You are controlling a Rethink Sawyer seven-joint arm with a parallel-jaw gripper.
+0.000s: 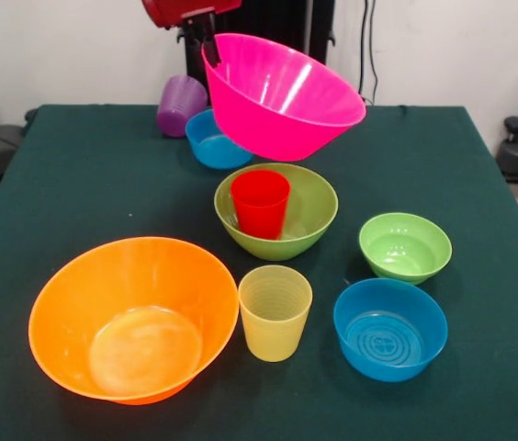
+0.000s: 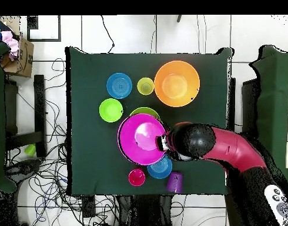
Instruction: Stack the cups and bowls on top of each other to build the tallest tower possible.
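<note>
Six bowls and four cups in all. Biggest first: one orange bowl (image 1: 133, 317) sits at the front left of the front view, close to the near table edge, and one hot pink bowl (image 1: 282, 92) hangs tilted in the air, its rim pinched by the gripper (image 1: 211, 48), whose fingers are closed on the rim at the bowl's upper left. From overhead the pink bowl covers most of the medium lime green bowl (image 1: 277, 211) below it. That green bowl rests mid-table with the bright red cup (image 1: 260, 203) standing upright inside it. Then three small bowls: one lime green (image 1: 405, 246) to the right, one blue (image 1: 390, 328) just in front of it, and another blue (image 1: 215, 141) at the back, partly behind the pink bowl. The other cups: ribbed yellow (image 1: 275, 312) upright between the orange and blue bowls, purple (image 1: 180, 106) tipped over by the far edge, and a pinkish-red one (image 2: 137, 177) seen only from overhead. The green table (image 1: 75, 175) has open cloth down the left side and far right
</note>
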